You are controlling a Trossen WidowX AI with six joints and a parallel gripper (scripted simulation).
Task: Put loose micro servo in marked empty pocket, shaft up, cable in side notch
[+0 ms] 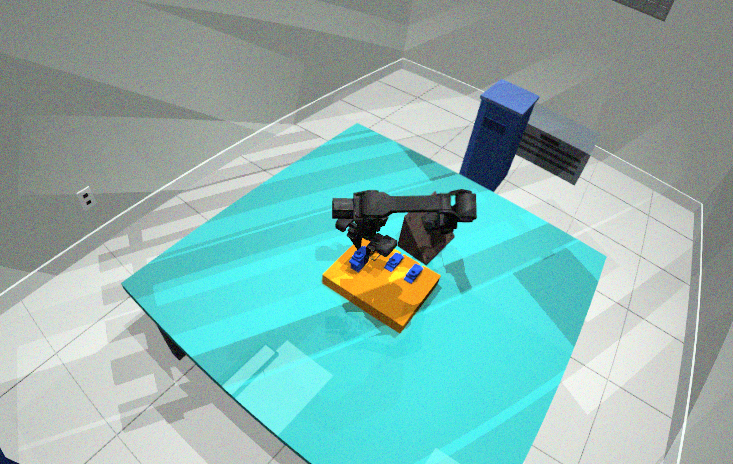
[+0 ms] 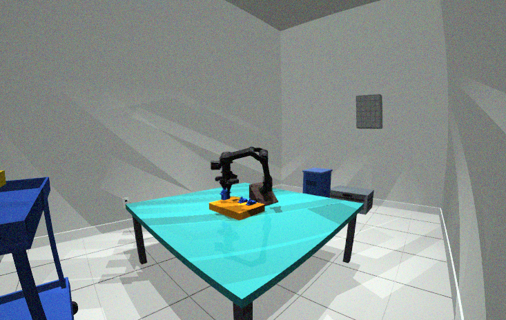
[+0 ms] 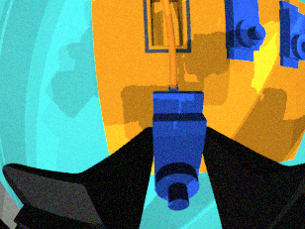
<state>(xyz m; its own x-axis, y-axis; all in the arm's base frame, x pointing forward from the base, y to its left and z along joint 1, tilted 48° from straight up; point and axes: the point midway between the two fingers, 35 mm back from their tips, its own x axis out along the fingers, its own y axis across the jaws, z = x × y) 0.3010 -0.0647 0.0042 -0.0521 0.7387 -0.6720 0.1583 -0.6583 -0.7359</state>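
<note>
My gripper (image 1: 358, 249) (image 2: 226, 189) (image 3: 177, 133) is shut on the loose blue micro servo (image 1: 358, 260) (image 2: 225, 194) (image 3: 176, 140). It holds the servo above the orange deck (image 1: 366, 291) (image 2: 228, 210) (image 3: 111, 68), near its left corner in the top view. The output shaft faces the wrist camera and points up. The orange cable (image 3: 172, 68) runs from the servo's end over the dark-outlined pocket (image 3: 155, 51), which is empty of any servo and lies beyond the servo in the wrist view. The pocket's side notch cannot be made out.
Two seated blue servos, one nearer (image 1: 393, 262) (image 3: 243, 29) and one farther (image 1: 413, 273) (image 3: 289, 34), stand in a row to the right of the pocket. The arm's brown base block (image 1: 425, 242) (image 2: 260, 193) stands behind the deck on the turquoise table (image 1: 472, 357) (image 2: 239, 258).
</note>
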